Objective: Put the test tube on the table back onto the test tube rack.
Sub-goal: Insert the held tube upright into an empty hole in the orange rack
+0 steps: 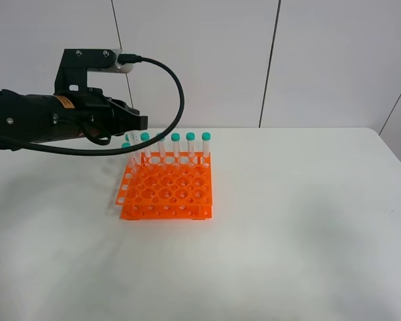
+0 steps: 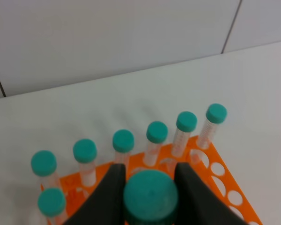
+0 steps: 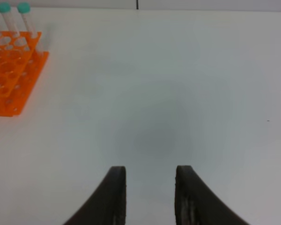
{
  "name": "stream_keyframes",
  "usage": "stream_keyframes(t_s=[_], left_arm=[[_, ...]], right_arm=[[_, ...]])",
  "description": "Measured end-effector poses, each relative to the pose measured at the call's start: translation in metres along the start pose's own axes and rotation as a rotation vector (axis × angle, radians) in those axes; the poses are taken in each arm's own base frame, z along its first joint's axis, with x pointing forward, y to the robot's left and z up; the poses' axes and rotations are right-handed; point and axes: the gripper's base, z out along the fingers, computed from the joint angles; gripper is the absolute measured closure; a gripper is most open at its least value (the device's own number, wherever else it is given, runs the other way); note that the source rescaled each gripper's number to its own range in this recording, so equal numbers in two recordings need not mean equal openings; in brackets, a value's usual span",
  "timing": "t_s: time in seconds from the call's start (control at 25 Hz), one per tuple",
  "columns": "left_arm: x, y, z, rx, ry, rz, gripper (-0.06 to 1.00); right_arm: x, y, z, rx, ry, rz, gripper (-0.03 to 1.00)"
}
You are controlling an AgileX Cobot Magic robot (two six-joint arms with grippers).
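Closest to us, the slim clear plastic test tube [image 2: 150, 197] with its teal-green screw cap is clamped in our left tool [image 2: 150, 172], above the bright orange plastic rack [image 1: 166, 190] beside its standing tubes [image 2: 157, 132]. Our right tool [image 3: 150, 171] gapes empty over the white bench [image 1: 287, 234].

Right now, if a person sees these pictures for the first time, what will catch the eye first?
The bright orange test tube rack stands out on the white table, left of centre, with a row of teal-capped tubes along its far edge. Next comes the black left gripper, closed on the teal cap of one test tube above the rack's far left corner.
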Motion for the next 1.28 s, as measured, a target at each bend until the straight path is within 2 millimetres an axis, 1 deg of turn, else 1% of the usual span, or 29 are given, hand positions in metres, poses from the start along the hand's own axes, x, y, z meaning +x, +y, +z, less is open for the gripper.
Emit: stream_keyframes(t_s=[0.28, 0.4, 0.56, 0.72, 1.04, 1.2, 1.28], left_arm=[[0.01, 0.002, 0.027, -0.017, -0.055, -0.006, 0.94], [0.009, 0.001, 0.039, -0.009, -0.079, 0.008, 0.94], [0.01, 0.001, 0.055, -0.007, -0.084, -0.002, 0.94], [0.018, 0.005, 0.068, -0.017, -0.076, 0.002, 0.94], [0.03, 0.025, 0.078, -0.056, -0.044, 0.023, 0.94], [0.039, 0.026, 0.084, -0.058, -0.015, 0.028, 0.94], [0.041, 0.026, 0.085, -0.057, -0.01, 0.03, 0.94]], right_arm=[[0.0, 0.0, 0.0, 0.0, 0.0, 0.0, 0.68], [0.0, 0.0, 0.0, 0.0, 0.0, 0.0, 0.68], [0.0, 0.0, 0.0, 0.0, 0.0, 0.0, 0.68], [0.0, 0.0, 0.0, 0.0, 0.0, 0.0, 0.68], [0.0, 0.0, 0.0, 0.0, 0.0, 0.0, 0.68], [0.0, 0.0, 0.0, -0.001, 0.0, 0.0, 0.68], [0.0, 0.0, 0.0, -0.001, 0.0, 0.0, 0.68]])
